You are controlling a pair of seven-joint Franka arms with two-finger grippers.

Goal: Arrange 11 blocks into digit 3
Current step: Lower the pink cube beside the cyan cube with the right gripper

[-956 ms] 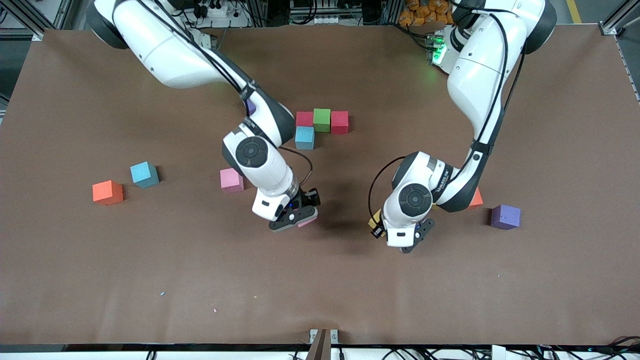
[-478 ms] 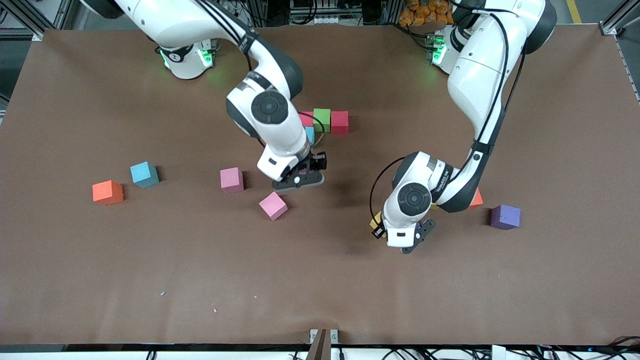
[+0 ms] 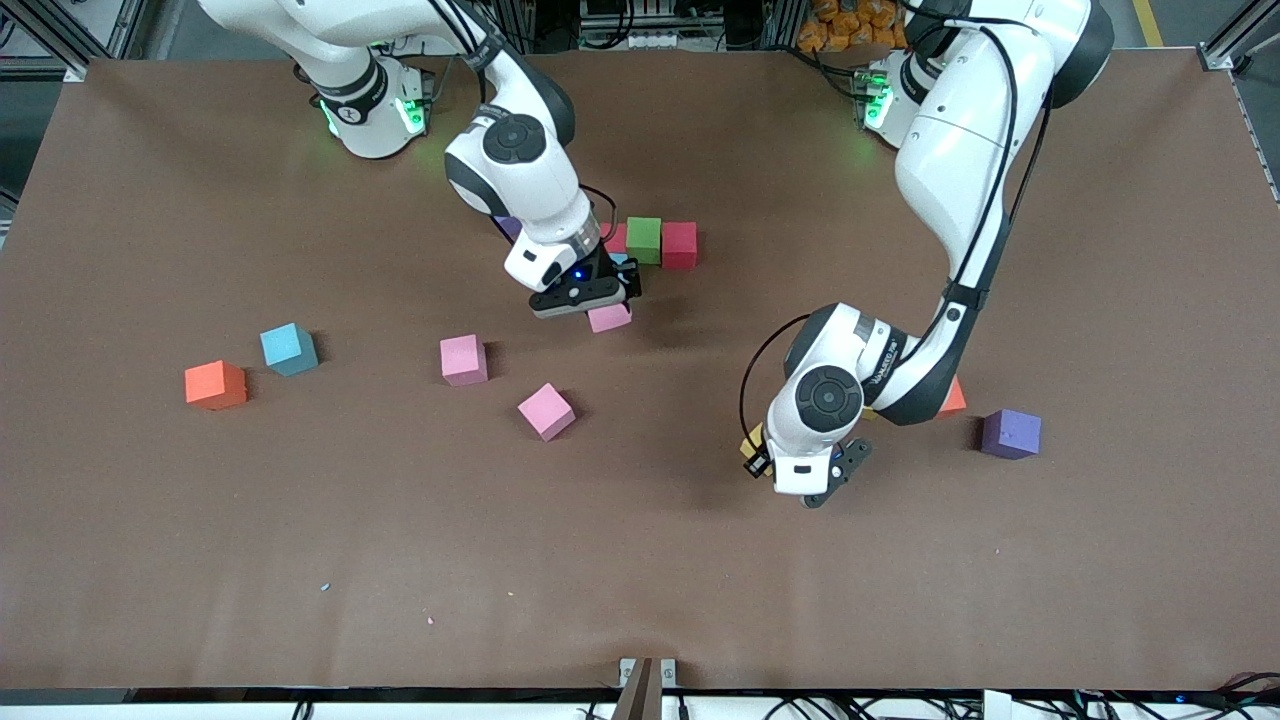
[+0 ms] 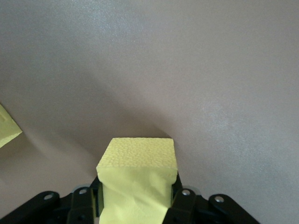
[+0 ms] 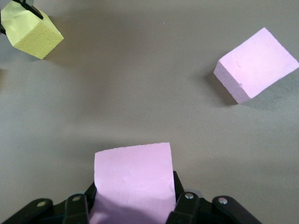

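Over the table (image 3: 200,560), beside the red and green blocks (image 3: 660,241), our right gripper (image 3: 583,297) clamps a pink block (image 3: 609,318); our left gripper (image 3: 822,478) clamps what seems a yellow block (image 4: 136,179).

light blue block (image 3: 620,262): mostly hidden under the right pincer (image 3: 585,297).
red block (image 3: 615,238): partly covered by the right wrist.
purple block (image 3: 508,226): only a sliver showed beside the right arm.
orange block (image 3: 953,397): mostly hidden by the left arm.
yellow block (image 4: 137,179): lower part cut off by the left wrist view's edge.
pink block (image 5: 133,182): bottom cut off in the right wrist view.
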